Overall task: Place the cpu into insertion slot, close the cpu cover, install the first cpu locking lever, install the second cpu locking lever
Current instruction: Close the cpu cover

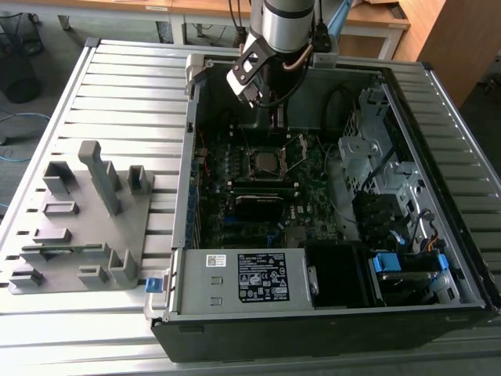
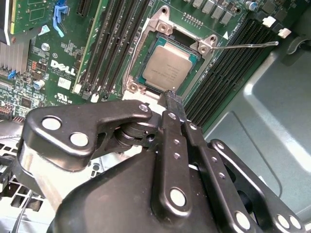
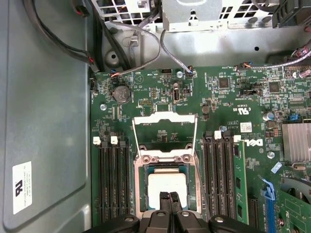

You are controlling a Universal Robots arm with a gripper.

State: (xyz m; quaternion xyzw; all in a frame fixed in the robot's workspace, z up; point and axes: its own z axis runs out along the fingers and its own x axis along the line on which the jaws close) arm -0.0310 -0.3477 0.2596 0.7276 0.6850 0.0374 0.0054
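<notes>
**Gripper shut at seated cpu; cover up, lever free**

Gripper [image 3: 170, 195] fingertips are pressed together with nothing between them, at the near edge of the cpu [image 3: 166, 187]. Whether they touch the chip cannot be told.

Findings, left to right in the first wrist view:
- The left bank of memory slots [image 3: 111, 179] runs just beside the socket.
- The cpu lies inside the insertion slot [image 3: 142, 194], silver top up and apparently flat.
- The cpu cover [image 3: 165, 118] is swung back, away from the gripper, so the chip is exposed.
- The right bank of memory slots [image 3: 221, 179] runs beside the socket, with a finned heatsink [image 3: 296, 141] beyond it.
- In the second wrist view, one thin locking lever [image 2: 245, 46] juts out unlatched over the memory slots.

Assessed risks:
- Downward pressure from the closed fingertips on one edge could tip the chip and damage the socket contacts.
- Closing the cover over a tilted chip could jam it.
- The free lever is springy and narrow, so a glancing push may slip off it and strike the memory slots.
</notes>
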